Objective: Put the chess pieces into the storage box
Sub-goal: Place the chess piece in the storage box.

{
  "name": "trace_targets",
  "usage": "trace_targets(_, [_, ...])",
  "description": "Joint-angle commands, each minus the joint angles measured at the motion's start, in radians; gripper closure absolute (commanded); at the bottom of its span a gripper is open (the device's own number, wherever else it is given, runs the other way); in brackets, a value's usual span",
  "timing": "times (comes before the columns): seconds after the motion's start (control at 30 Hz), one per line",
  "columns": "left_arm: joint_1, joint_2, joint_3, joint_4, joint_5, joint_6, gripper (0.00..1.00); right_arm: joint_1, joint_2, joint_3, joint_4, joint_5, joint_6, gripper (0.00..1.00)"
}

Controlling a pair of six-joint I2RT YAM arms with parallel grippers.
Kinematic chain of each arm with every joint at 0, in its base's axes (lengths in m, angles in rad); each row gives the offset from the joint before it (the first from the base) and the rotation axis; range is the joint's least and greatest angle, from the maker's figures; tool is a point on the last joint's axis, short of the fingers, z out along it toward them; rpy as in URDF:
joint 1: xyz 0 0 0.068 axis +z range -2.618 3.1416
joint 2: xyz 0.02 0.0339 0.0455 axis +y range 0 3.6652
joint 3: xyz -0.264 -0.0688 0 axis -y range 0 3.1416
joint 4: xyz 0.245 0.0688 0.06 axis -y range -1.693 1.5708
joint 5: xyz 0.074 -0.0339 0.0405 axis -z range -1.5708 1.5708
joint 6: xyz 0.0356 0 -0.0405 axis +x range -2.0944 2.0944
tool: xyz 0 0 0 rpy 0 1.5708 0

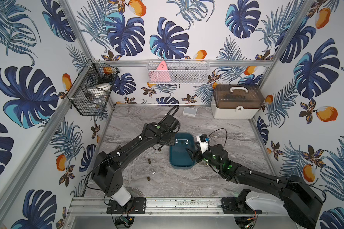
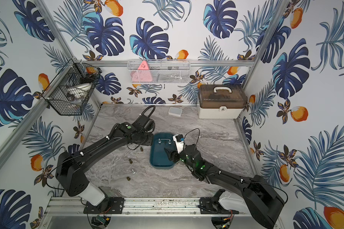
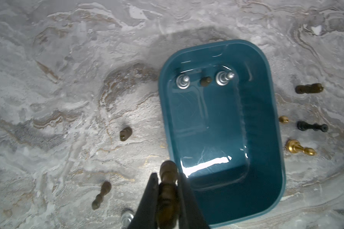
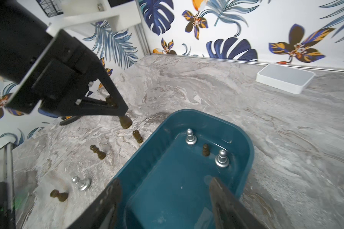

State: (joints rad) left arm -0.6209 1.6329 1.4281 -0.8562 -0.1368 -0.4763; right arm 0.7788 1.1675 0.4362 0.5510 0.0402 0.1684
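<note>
Left of the storage box (image 1: pixel 179 160), three dark brown chess pieces (image 1: pixel 149 161) and a silver pawn (image 1: pixel 153 171) sit loose on the marble table (image 1: pixel 167 184). The left gripper (image 3: pixel 167 179) is clamped on a dark brown piece (image 3: pixel 168 170), round base downward, just beside the box's rim. The box, a shallow dark teal tray with rounded corners, lies mid-table and holds two silver pawns (image 3: pixel 223 77) with a small dark piece (image 3: pixel 205 81) between them. The right gripper (image 4: pixel 165 181) hangs over it, jaws wide apart and empty. On the box's other side lie more dark and brass-gold pieces (image 3: pixel 300 148).
</note>
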Motion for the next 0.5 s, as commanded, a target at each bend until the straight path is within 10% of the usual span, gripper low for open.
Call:
trace_targets(0.0, [-0.026, 0.051, 0.027, -0.015, 0.003, 0.0, 0.86, 0.001, -0.023, -0.024, 0.085, 0.098, 0.022, 0.27])
trace_targets(0.47, [-0.036, 0.265, 0.106, 0.104, -0.001, 0.059, 0.87, 0.0, -0.028, -0.027, 0.079, 0.131, 0.029, 0.26])
